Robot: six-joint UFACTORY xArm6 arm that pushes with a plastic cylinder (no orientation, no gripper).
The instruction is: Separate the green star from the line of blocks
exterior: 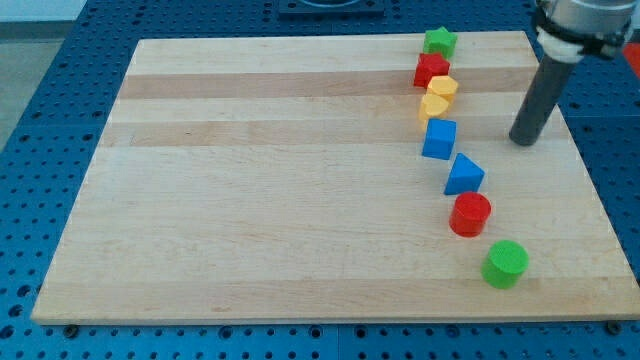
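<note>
So far nothing is separated: the green star [439, 41] tops the line, touching the red star [431, 70]; the fingerless tip [521, 141] stands well right.

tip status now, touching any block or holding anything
My tip: holding nothing, touching no block; it sits on the board to the view's right of the blue cube, apart from the line.
</note>
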